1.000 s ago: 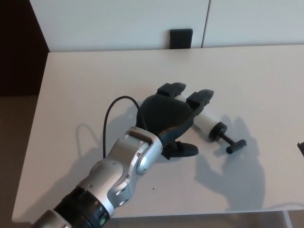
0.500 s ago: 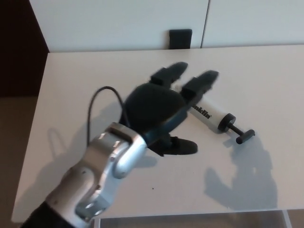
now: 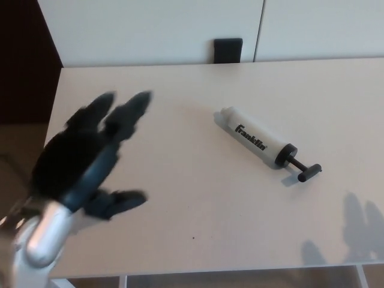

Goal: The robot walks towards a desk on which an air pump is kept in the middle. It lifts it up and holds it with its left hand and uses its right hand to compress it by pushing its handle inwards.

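From my remote station, the head view showed the white cylindrical air pump (image 3: 258,138) lying flat on the pale beige desk top (image 3: 198,198), a little to the 2 o'clock side of the picture's centre. Its barrel ran diagonally, with the rounded white end toward 10 o'clock and the black end cap toward 4 o'clock. Black "Franklin" lettering ran along the barrel. A thin black rod extended from the cap to the short black T-shaped handle (image 3: 308,171), which rested on the desk at the 4 o'clock end. Nothing was touching the pump.

The robot's black left hand (image 3: 81,162) occupied the 8 o'clock region of the picture, well apart from the pump. It appeared motion-blurred. Its two thick fingers (image 3: 129,114) pointed toward 1 o'clock and were spread, the thumb (image 3: 117,203) stuck out toward 3 o'clock, and the palm was empty: the hand was holding nothing with its digits apart. The silver wrist housing (image 3: 39,240) sat at the 7 o'clock corner.

I did not see the right hand in the picture; only a faint finger-shaped shadow lay on the desk at 4 o'clock, near the lower edge.

At 12 o'clock, a small black rectangular object (image 3: 228,49) stood against the white wall panels (image 3: 150,30) just behind the desk's far edge.
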